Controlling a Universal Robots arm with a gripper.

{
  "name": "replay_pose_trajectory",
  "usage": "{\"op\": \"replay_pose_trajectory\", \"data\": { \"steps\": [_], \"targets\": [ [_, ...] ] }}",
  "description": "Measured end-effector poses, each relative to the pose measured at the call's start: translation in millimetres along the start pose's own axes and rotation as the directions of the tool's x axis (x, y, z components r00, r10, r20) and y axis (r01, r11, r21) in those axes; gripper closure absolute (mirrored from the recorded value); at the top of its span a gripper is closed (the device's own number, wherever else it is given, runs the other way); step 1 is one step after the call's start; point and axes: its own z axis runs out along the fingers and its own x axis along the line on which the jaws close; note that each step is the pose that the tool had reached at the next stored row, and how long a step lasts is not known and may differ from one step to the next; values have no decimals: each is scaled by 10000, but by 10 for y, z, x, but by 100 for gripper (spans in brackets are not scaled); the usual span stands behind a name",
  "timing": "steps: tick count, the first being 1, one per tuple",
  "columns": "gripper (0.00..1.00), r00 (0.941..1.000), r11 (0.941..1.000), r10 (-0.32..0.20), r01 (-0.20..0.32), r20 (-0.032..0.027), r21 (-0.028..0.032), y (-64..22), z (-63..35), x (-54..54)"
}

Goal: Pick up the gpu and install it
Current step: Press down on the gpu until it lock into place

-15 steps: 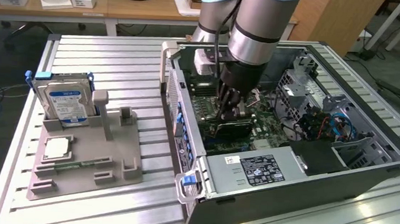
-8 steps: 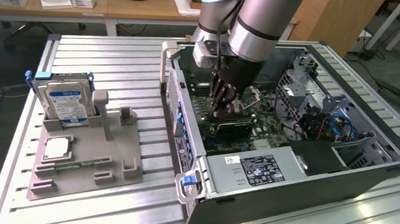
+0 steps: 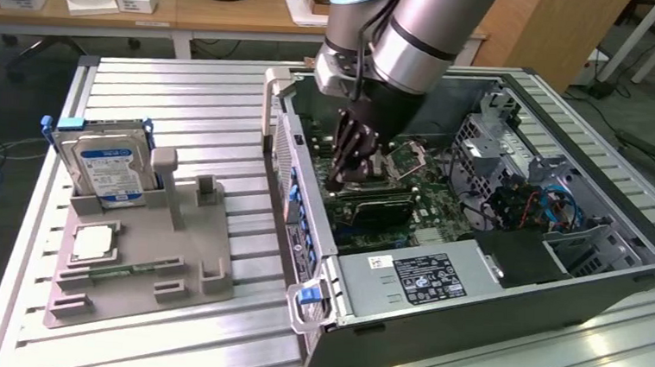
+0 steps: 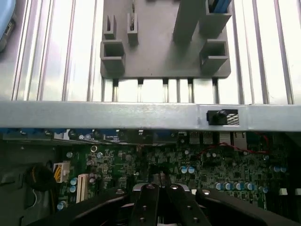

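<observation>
The gpu [image 3: 378,206] is a thin black card standing on edge on the green motherboard [image 3: 433,201] inside the open computer case [image 3: 597,280]. My gripper [image 3: 345,183] reaches down into the case, and its fingers are shut at the card's end nearer the case's side wall. In the wrist view the gripper [image 4: 160,190] has its fingertips pressed together just above the motherboard [image 4: 211,169]. The card itself is hidden beneath the fingers there.
On the exterior view's left, a grey fixture [image 3: 184,251] holds a silver hard drive [image 3: 104,163] and a small square chip [image 3: 92,243]. The case's side wall [image 4: 117,115] runs close beside the gripper. A power supply [image 3: 424,281] and drive cages [image 3: 513,171] crowd the case.
</observation>
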Motion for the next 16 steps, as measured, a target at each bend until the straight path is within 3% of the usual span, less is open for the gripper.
{"op": "replay_pose_trajectory", "data": {
  "steps": [2,3,7,9,10,14,15,16],
  "targets": [
    [90,10000,9999,0,0,1,-139,1,1,-36],
    [90,10000,9998,0,0,1,-176,1,1,-46],
    [90,10000,9997,1,-1,-1,-224,60,18,-70],
    [90,10000,9996,0,0,-3,-285,75,22,-71],
    [90,10000,9992,-2,2,-5,-402,74,22,-70],
    [90,10000,9939,-16,15,-5,-1102,39,17,-71],
    [90,10000,9927,-8,6,-14,-1208,38,13,-70],
    [90,10000,9925,-5,3,-13,-1223,39,11,-71]
  ]
}}
